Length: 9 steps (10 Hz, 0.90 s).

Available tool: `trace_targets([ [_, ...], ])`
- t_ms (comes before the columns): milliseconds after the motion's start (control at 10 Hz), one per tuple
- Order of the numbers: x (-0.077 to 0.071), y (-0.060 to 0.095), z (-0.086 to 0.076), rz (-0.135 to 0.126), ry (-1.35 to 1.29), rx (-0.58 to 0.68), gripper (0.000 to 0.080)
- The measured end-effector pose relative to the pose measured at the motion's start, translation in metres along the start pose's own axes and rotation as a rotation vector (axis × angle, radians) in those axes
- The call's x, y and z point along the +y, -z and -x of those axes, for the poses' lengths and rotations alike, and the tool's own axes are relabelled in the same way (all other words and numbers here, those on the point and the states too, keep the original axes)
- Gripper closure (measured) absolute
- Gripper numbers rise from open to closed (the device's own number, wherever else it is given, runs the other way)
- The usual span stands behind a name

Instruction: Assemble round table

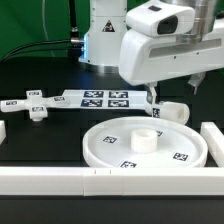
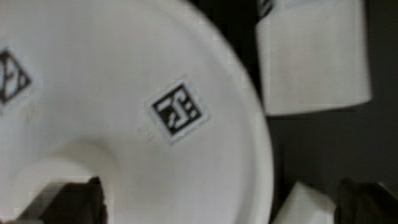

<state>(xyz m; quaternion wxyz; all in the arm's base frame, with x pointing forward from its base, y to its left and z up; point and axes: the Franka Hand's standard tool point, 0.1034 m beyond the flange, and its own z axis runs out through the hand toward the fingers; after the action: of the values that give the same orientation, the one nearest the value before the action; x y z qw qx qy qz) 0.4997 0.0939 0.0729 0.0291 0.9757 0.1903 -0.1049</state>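
The round table's large rimmed disc (image 1: 120, 150) lies flat near the front, its central hub (image 1: 146, 138) facing up. The short cylinder leg (image 1: 173, 110) lies on its side just behind the disc, on the exterior view's right. The small flat foot piece (image 1: 35, 106) lies far off on the exterior view's left. My gripper (image 1: 151, 99) hangs over the disc's far rim, beside the leg. In the wrist view my gripper (image 2: 217, 202) is open, with the disc's rim (image 2: 231, 150) showing between the dark fingers (image 2: 71, 200). The leg (image 2: 311, 60) lies beyond it.
The marker board (image 1: 105, 97) lies behind the disc. Long white border bars run along the front (image 1: 100, 181), the exterior view's right (image 1: 212, 140) and its left (image 1: 3, 128). The robot's base (image 1: 100, 40) stands at the back.
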Motion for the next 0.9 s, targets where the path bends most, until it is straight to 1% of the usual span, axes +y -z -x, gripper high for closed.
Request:
trace_targets([
  [100, -0.009, -0.005, 0.005, 0.001, -0.035, -0.074, 0.0150],
  [200, -0.007, -0.012, 0.009, -0.015, -0.042, -0.187, 0.0150],
  [300, -0.005, -0.013, 0.007, -0.018, -0.042, -0.236, 0.0150],
  [400, -0.007, -0.014, 0.012, -0.022, -0.037, -0.323, 0.0150],
  [600, -0.007, -0.020, 0.016, -0.034, -0.037, -0.483, 0.0150],
  [700, -0.007, -0.024, 0.015, -0.040, -0.037, -0.543, 0.0150],
  [800, -0.011, -0.026, 0.015, -0.039, -0.039, -0.589, 0.0150],
  [900, -0.017, -0.027, 0.018, -0.042, -0.030, -0.678, 0.0150],
])
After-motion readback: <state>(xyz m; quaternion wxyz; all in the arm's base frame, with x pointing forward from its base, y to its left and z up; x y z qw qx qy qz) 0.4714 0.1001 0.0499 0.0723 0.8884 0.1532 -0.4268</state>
